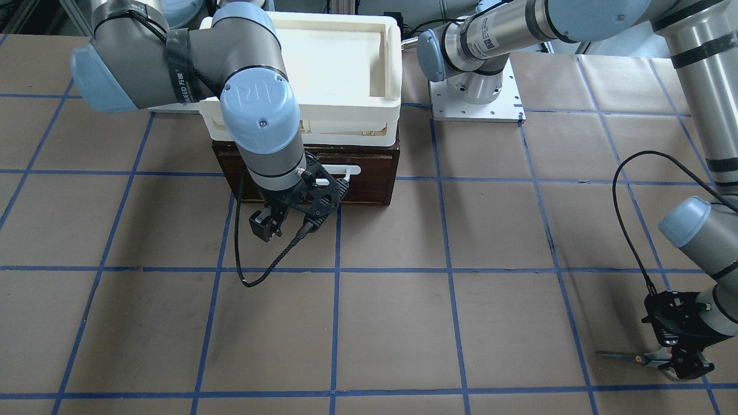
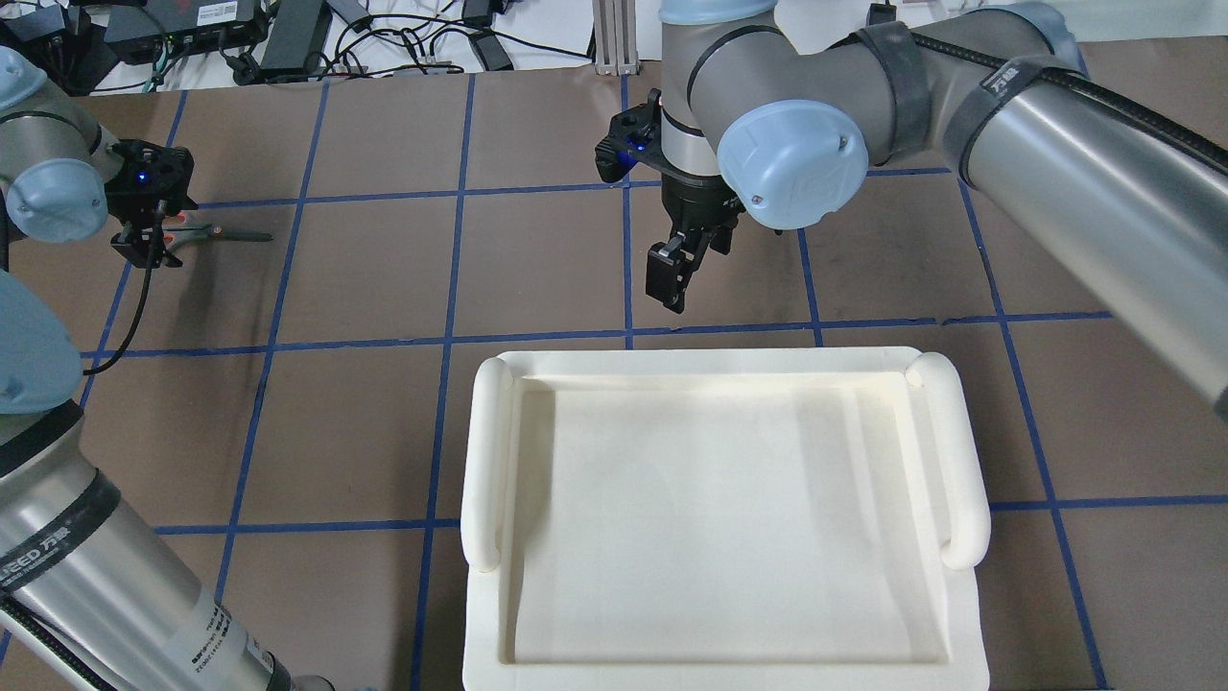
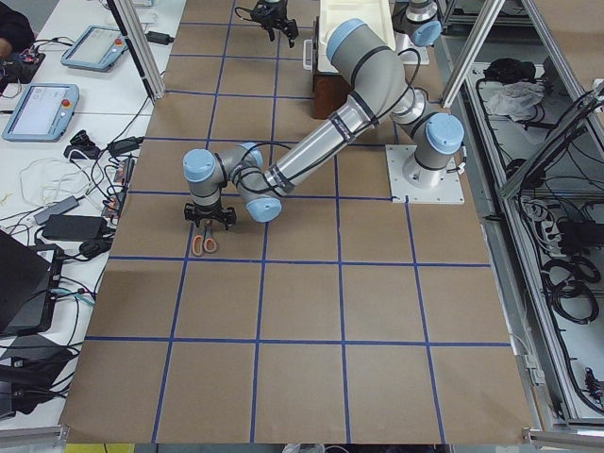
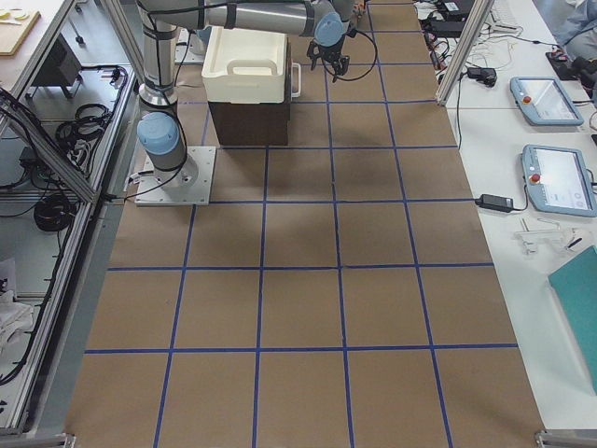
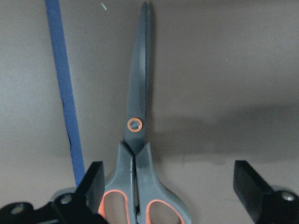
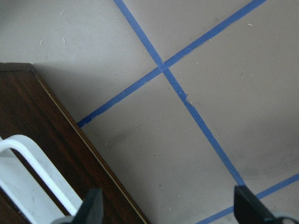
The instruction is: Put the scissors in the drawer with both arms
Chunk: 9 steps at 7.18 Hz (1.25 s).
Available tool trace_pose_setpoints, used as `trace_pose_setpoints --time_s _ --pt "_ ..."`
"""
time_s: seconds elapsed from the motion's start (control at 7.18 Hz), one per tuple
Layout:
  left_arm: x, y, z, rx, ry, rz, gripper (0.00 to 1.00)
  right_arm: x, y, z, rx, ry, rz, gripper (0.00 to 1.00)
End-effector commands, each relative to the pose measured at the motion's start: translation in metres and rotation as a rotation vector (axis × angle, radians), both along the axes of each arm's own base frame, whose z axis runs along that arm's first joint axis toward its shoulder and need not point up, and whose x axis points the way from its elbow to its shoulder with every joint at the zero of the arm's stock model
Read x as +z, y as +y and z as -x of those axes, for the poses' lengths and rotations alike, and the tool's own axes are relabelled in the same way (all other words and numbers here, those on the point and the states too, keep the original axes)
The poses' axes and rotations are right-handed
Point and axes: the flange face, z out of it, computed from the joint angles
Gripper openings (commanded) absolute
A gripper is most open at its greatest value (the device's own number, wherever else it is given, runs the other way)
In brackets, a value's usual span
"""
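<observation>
The scissors (image 1: 625, 355) lie flat on the brown table near the front right of the front-facing view, blades closed. In the left wrist view the scissors (image 5: 138, 135) point away and their orange-lined loops sit between the fingers. My left gripper (image 1: 683, 362) is open, low over the handles, one finger on each side. The dark brown drawer (image 1: 369, 173) is closed, with its white bar handle (image 1: 347, 170) on the front. My right gripper (image 1: 266, 226) is open and empty, hanging just in front of the drawer, to the side of the handle (image 6: 39, 163).
A cream-white plastic tray (image 1: 392, 63) sits on top of the drawer cabinet and hides it in the overhead view (image 2: 710, 360). The left arm's white base plate (image 1: 475, 104) is beside it. Blue tape lines (image 1: 450, 271) grid the table.
</observation>
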Motion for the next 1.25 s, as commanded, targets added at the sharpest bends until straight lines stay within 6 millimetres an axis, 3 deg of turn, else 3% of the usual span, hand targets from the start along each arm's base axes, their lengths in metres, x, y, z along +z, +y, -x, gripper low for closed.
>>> trace_pose_setpoints --time_s 0.0,0.56,0.84,0.97,1.11 --pt "-0.011 -0.003 0.002 -0.005 0.025 0.007 0.97 0.0 0.001 0.002 0.017 0.0 -0.001 1.0" --pt "-0.023 -0.004 0.0 -0.014 0.021 0.011 0.97 -0.003 -0.003 0.006 -0.036 0.03 0.023 1.0" --pt "-0.028 -0.005 0.001 -0.02 0.024 0.005 0.93 0.008 0.003 0.008 0.087 0.039 0.029 1.0" --pt "-0.028 -0.005 0.0 -0.02 0.023 0.007 0.8 0.0 0.001 0.007 0.093 0.035 0.023 1.0" --pt "-0.027 -0.005 0.0 -0.019 0.013 0.003 0.45 0.0 0.004 0.006 0.148 0.019 0.021 1.0"
